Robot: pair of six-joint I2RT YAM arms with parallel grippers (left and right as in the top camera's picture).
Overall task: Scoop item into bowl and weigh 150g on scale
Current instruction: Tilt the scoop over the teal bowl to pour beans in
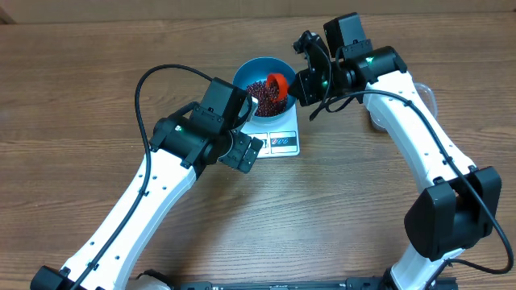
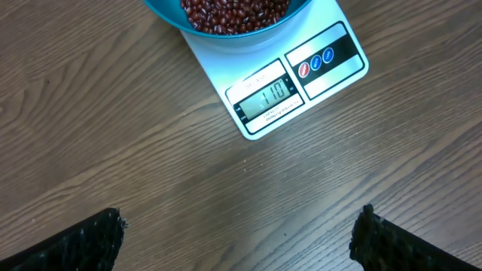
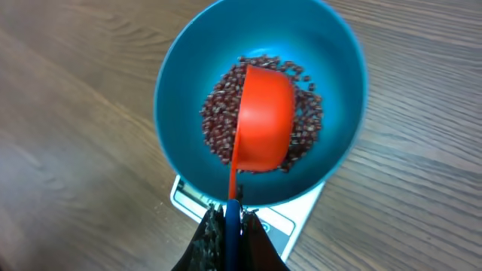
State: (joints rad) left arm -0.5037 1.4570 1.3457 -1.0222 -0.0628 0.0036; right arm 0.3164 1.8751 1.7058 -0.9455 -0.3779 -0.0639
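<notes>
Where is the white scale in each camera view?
Overhead: scale at centre, under the bowl.
Left wrist: scale upper right, display in view.
Right wrist: scale bottom centre, mostly hidden beneath the bowl.
Shared landmark: the blue bowl resting on it.

Setting: robotics lab test station. White left arm (image 1: pixel 133 209) and right arm (image 1: pixel 419 133) stand at one wood-grain table (image 1: pixel 72 72).
</notes>
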